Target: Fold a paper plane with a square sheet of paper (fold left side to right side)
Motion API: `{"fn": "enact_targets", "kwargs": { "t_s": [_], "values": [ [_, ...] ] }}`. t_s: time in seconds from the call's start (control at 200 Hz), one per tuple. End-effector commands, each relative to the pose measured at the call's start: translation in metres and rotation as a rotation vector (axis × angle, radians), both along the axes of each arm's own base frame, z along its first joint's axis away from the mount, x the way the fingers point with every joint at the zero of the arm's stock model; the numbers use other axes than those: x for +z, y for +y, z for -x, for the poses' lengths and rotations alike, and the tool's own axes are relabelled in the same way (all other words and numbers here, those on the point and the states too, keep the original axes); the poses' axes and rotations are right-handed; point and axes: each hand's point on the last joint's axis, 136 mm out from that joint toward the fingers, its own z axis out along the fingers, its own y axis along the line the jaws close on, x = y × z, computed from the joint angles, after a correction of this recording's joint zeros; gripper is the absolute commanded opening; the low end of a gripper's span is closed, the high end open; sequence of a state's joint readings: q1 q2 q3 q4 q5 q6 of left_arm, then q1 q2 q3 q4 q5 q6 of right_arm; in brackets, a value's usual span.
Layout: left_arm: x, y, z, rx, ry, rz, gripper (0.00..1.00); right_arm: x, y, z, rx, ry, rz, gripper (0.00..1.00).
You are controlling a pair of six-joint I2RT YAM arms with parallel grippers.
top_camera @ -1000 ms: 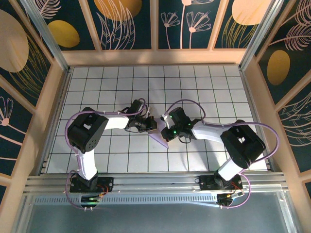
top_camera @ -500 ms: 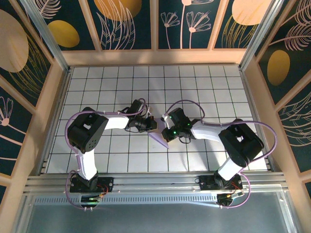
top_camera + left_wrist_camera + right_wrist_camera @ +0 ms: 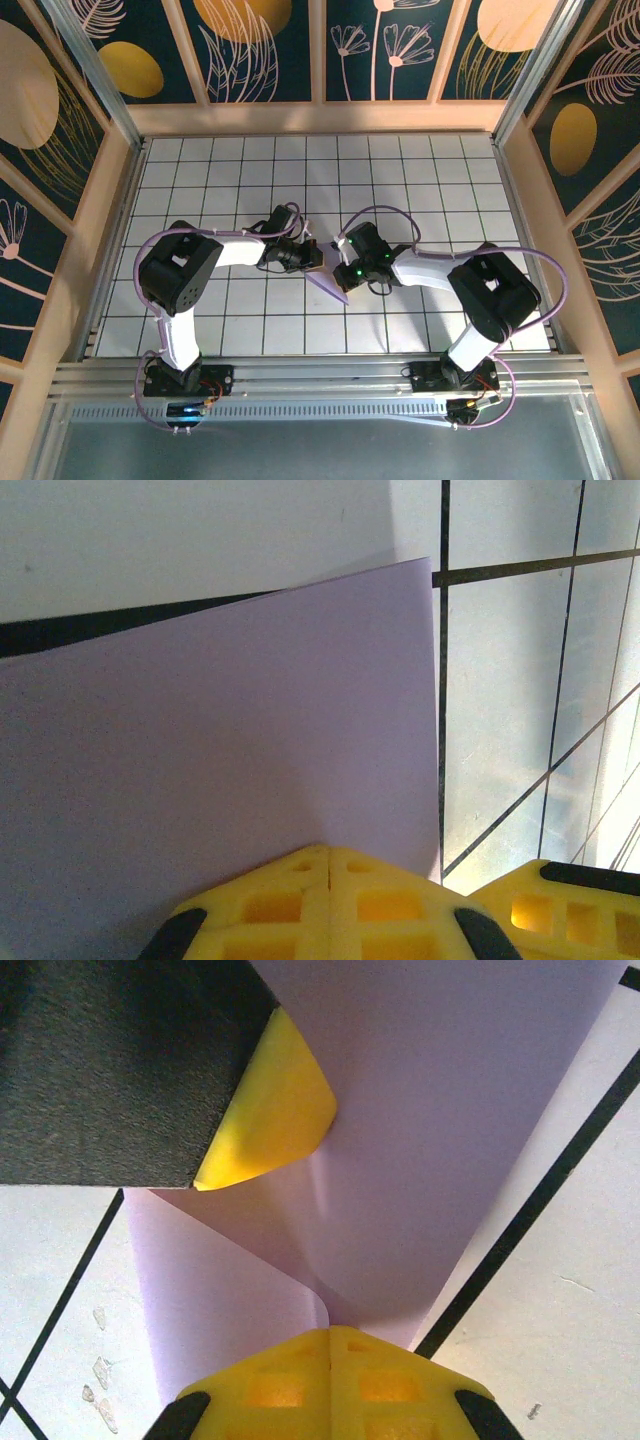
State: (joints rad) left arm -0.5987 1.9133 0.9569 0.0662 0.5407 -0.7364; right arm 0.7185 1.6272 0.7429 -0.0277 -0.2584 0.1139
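We're looking at the square sheet of paper (image 3: 328, 284) sitting just about at the middle of the counter (image 3: 420, 180), a touch toward the counter's near edge. It isn't lying flat. In the right wrist view it's standing up in a loose V, with one flap rising off the tiles and the other leaning away.

Both arms are reaching in to the counter's middle from either side. The left pincer (image 3: 313, 258) is pressed together and pinching the lavender paper right at its tips, with the sheet fanning out from the bite in its own wrist view. The right pincer (image 3: 337, 268) is also pressed together and pinching the paper, down at the point where the two flaps meet. One yellow finger of the left pincer is touching the upper flap there too.

We're guessing the split works like this: the right one is pinning the crease point so the sheet isn't sliding around on the counter, while the left one is holding the flap that's meant to travel over to the right side.

We're reading the fold as underway but not laid down yet. Since the paper is so thin, we're thinking any tug between the two grips risks a wrinkle or a crooked crease.
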Motion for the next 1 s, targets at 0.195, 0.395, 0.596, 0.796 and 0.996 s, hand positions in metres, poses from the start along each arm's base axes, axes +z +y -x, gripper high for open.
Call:
{"fn": "enact_targets", "kwargs": {
  "t_s": [0.195,0.395,0.596,0.796,0.996],
  "values": [
    [-0.019,0.008,0.009,-0.002,0.042,-0.075,0.00,-0.007,-0.003,-0.004,-0.005,0.016,0.026,0.00],
    [-0.008,0.006,0.002,0.017,0.008,-0.064,0.05,-0.016,-0.005,0.004,-0.003,0.054,0.033,0.00],
    [0.036,0.005,-0.025,0.074,-0.123,-0.057,0.10,-0.020,-0.007,0.009,-0.009,0.078,0.031,0.00],
    [0.085,0.025,-0.033,0.164,-0.285,-0.052,0.09,-0.021,-0.008,0.007,-0.020,0.076,0.038,0.00],
    [0.083,0.017,-0.004,0.093,-0.246,0.062,0.02,-0.024,-0.011,0.006,-0.046,0.088,0.044,0.00]
  ]
}}
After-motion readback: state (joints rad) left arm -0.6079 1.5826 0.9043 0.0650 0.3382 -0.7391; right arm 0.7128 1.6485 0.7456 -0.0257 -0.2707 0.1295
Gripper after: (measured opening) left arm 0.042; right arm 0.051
